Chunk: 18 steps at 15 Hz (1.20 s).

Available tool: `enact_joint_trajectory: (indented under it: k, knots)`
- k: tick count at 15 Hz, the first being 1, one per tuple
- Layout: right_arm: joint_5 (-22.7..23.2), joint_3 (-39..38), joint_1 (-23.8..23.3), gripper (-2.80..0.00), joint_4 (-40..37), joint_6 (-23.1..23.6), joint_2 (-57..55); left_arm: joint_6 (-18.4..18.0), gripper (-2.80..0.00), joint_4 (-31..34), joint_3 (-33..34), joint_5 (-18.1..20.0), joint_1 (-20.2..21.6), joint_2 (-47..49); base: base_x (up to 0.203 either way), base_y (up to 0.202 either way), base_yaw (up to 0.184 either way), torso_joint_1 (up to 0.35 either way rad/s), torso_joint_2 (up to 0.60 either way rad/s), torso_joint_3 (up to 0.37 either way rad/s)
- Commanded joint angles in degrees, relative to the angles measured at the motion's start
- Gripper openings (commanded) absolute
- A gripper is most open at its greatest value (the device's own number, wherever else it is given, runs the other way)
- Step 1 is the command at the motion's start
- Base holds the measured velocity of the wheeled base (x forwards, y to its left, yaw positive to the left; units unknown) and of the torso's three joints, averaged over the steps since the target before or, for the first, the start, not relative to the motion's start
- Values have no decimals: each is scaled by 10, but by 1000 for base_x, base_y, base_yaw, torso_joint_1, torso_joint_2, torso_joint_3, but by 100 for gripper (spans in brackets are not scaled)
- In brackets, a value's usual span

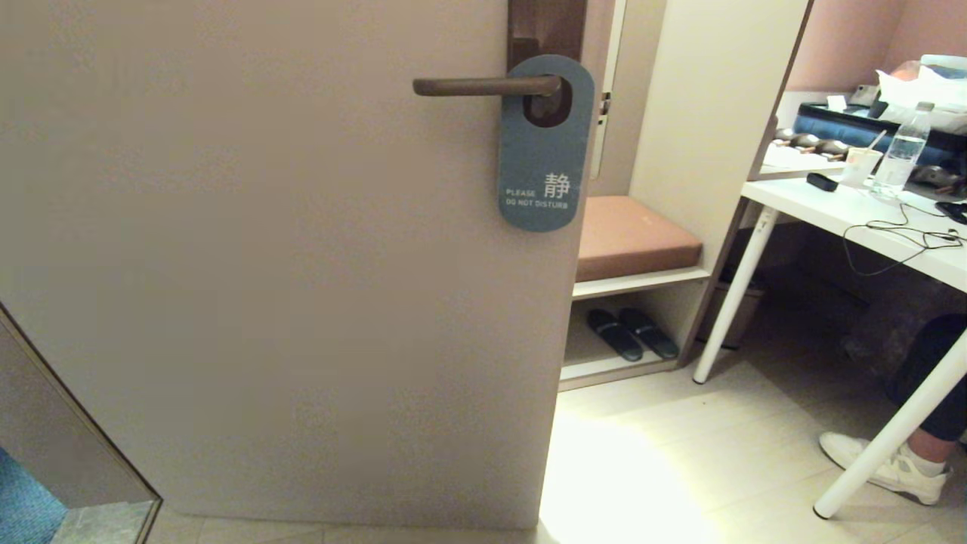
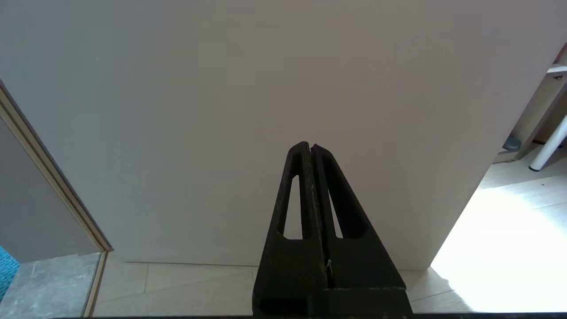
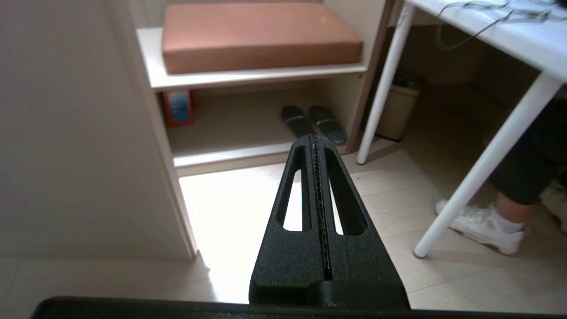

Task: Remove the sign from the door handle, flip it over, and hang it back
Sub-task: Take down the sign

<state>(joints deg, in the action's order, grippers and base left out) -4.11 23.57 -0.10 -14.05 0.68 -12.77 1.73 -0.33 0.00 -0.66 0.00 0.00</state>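
The sign [image 1: 542, 162] hangs on the door handle [image 1: 483, 86] near the top of the head view, blue-grey face outward with "PLEASE DO NOT DISTURB" on it. The dark lever passes through its oval hole, and the dark backplate [image 1: 545, 26] rises behind it. Neither arm shows in the head view. My left gripper [image 2: 308, 145] is shut and empty, low down, facing the bare lower door. My right gripper [image 3: 315, 138] is shut and empty too, low over the floor beyond the door's edge.
The beige door [image 1: 264, 264] fills the left of the scene. To its right stand a shelf unit with a brown cushion [image 1: 631, 236] and dark slippers [image 1: 632, 334]. A white desk [image 1: 854, 215] with a bottle and cables, and a seated person's shoe [image 1: 884, 465], lie at right.
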Motion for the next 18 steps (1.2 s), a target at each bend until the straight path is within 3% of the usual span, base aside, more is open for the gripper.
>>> enact_joint_trajectory:
  k: [1,6,11,16,18]
  knots:
    - [-13,60,0,-280,17,-7,-132,0,-280,0,0,0,0,0,0,0,0,0,0,0]
    - [-65,140,-7,-280,87,-36,-316,0,-280,0,0,0,0,0,0,0,0,0,0,0]
    - [-71,206,-86,-280,166,-40,-451,0,-280,0,0,0,0,0,0,0,0,0,0,0]
    - [-10,289,-90,-280,171,-35,-528,0,-280,0,0,0,0,0,0,0,0,0,0,0]
    - [56,326,-90,-280,171,-24,-553,0,-280,0,0,0,0,0,0,0,0,0,0,0]
